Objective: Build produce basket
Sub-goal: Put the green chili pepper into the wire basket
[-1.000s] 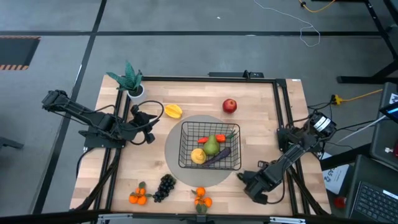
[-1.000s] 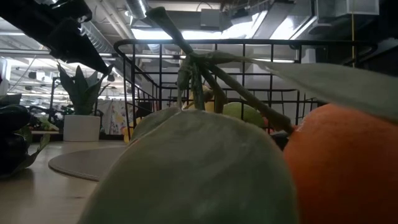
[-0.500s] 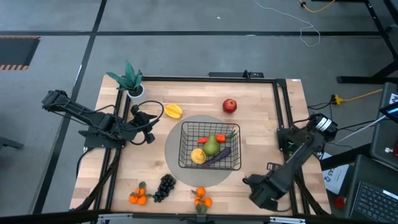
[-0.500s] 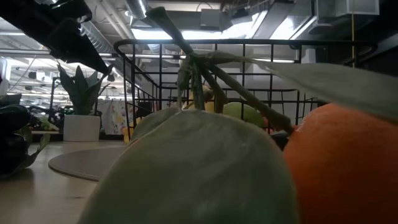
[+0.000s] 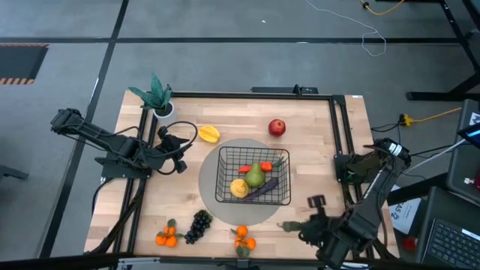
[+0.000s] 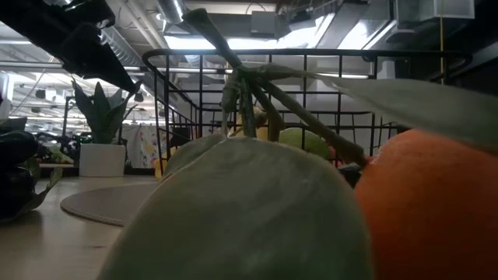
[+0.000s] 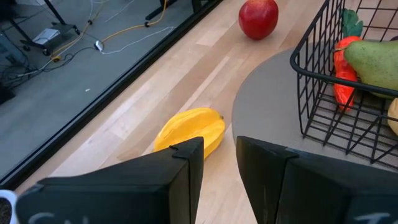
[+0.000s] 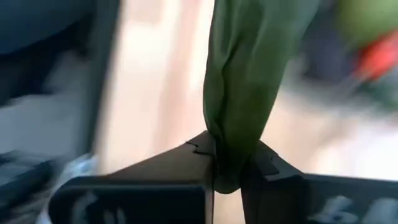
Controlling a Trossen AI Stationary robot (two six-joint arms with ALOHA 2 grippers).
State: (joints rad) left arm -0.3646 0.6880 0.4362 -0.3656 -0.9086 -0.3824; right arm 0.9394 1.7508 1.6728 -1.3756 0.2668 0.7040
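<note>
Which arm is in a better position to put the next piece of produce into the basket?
The right arm, probably. The right gripper is already shut on a green pepper near the table's front right, beside the basket. The left gripper is empty and open, near the starfruit.

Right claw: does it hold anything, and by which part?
The right claw is shut on a green pepper, pinched at one end. The left claw holds nothing.

Even, bright overhead light on the desk point(image 5: 315, 150), shadows soft. Low view: ceiling lights glare, the close tangerine point(image 6: 428, 210) is blurred. Right wrist view smeared by motion blur.
</note>
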